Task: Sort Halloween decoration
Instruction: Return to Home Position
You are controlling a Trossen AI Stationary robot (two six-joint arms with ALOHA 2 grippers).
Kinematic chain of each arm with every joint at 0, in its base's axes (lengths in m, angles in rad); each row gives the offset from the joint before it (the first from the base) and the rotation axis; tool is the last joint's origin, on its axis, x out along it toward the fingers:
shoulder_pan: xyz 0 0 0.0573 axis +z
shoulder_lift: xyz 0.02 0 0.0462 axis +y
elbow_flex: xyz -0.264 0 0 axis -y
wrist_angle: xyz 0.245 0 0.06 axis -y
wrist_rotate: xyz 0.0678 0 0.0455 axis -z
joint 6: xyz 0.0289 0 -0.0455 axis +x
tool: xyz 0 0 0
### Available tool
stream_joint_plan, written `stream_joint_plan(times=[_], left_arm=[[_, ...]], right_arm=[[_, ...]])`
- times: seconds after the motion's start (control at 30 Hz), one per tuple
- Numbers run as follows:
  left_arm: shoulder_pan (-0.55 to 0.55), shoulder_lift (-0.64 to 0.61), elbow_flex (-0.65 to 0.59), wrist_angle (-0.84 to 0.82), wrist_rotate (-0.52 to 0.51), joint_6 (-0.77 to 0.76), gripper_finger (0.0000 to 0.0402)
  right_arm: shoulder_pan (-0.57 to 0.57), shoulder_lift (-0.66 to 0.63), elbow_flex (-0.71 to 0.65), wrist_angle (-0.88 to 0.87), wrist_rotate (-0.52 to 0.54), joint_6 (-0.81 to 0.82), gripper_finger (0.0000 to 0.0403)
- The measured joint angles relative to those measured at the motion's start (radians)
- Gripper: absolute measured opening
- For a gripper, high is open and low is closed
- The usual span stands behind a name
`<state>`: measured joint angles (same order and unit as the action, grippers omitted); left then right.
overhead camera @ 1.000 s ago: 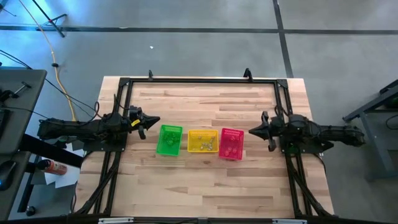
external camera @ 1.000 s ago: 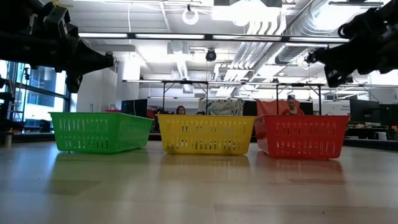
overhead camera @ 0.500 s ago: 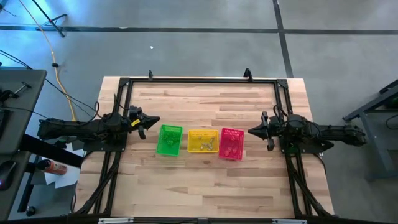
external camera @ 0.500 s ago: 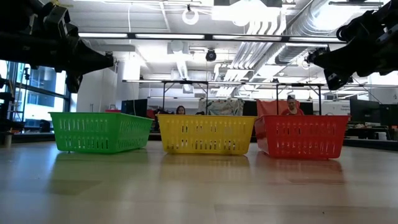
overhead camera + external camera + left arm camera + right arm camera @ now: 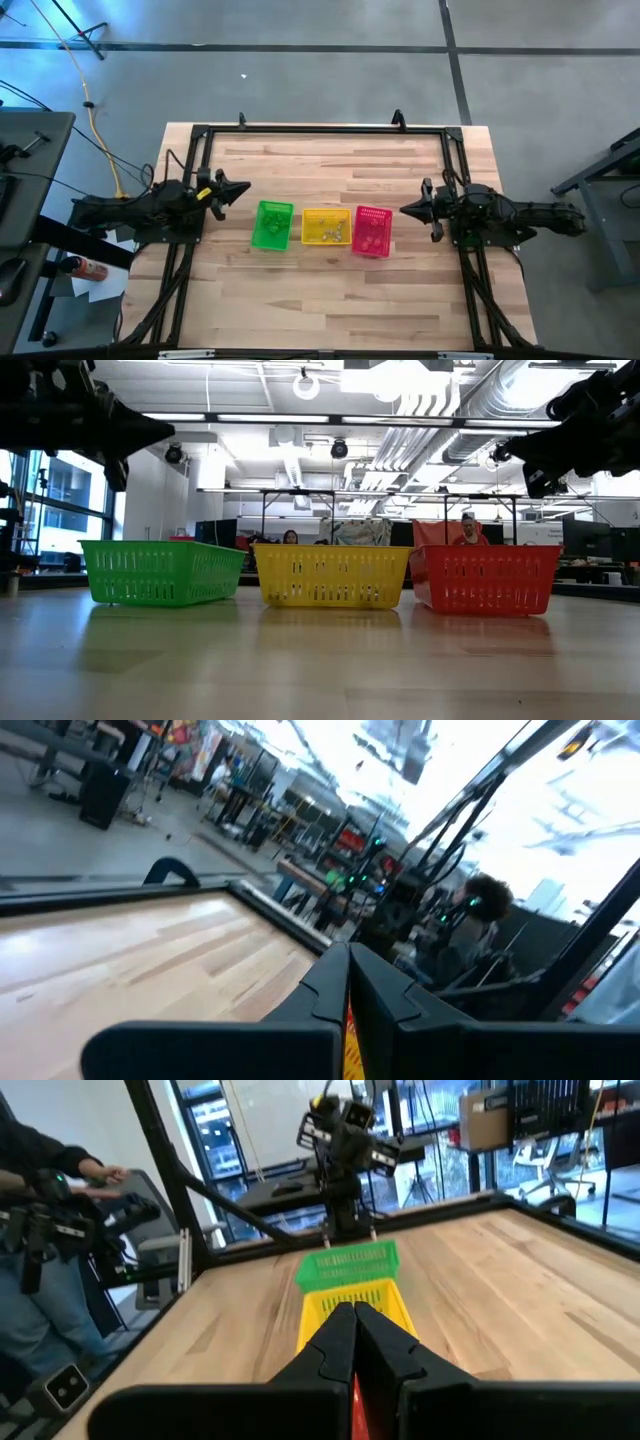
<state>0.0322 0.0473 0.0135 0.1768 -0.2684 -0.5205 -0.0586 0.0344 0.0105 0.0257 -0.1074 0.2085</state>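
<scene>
Realistically, little: the left gripper [image 5: 238, 189] and right gripper [image 5: 405, 211], fingers pressed together and empty, hang apart from the green basket [image 5: 272, 224] and pink basket [image 5: 372, 230]. A low swing homeward might clip either.

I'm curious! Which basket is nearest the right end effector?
The pink basket, at the row's end by the right end effector; yellow basket and green basket sit farther.

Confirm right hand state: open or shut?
Shut, empty. The right wrist view shows the right hand with both fingers pressed together, no gap, nothing between them.
</scene>
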Motion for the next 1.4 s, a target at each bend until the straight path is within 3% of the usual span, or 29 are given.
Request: stream_joint_plan(times=[0.13, 0.83, 1.0, 1.4], left_arm=[[0.000, -0.044, 0.000, 0.002, 0.000, 0.000, 0.0003], [0.000, -0.021, 0.000, -0.012, 0.000, 0.000, 0.0003], [0.000, -0.020, 0.000, -0.024, 0.000, 0.000, 0.0003], [0.000, -0.020, 0.000, -0.026, 0.000, 0.000, 0.0003]], right_arm=[[0.000, -0.035, 0.000, 0.002, -0.001, 0.000, 0.0000], [0.000, -0.022, 0.000, 0.000, 0.001, 0.000, 0.0000], [0.000, -0.017, 0.000, -0.014, 0.108, 0.120, 0.0000], [0.000, -0.016, 0.000, -0.014, 0.110, 0.131, 0.0000]])
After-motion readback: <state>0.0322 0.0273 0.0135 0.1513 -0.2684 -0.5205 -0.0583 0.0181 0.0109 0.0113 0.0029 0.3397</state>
